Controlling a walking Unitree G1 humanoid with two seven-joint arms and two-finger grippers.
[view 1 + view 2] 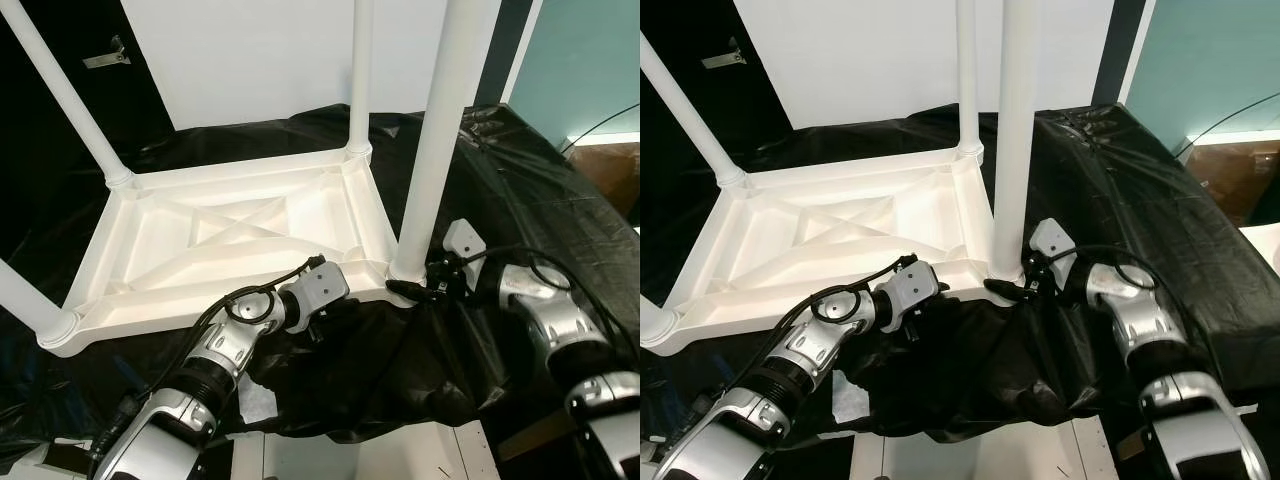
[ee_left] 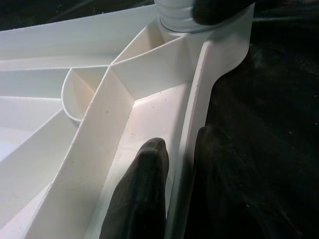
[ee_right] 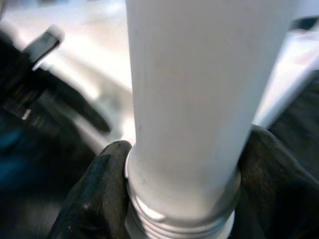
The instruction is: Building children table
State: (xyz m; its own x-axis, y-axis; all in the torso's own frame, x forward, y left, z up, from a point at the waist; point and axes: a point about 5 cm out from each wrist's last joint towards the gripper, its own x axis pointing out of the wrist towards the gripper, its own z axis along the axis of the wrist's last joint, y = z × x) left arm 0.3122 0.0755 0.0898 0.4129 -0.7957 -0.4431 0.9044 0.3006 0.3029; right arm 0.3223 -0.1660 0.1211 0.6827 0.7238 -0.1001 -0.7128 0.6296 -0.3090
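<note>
While the white children's table lies upside down at frame centre on the black-sheeted worktop, the right gripper is closed around the base of the near leg. The left gripper pinches the tabletop's front rim between nearly closed fingers.

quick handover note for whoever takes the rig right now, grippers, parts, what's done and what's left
Left gripper: shut on the near rim of the upside-down white plastic tabletop, one finger inside, one outside.
Right gripper: shut on the base of the near right white plastic leg, at its threaded end by the corner socket.
Tabletop lies on the black sheet; all four legs stand in their corners.
Left: whether this leg is fully screwed in cannot be told; check it, then turn the table upright.
</note>
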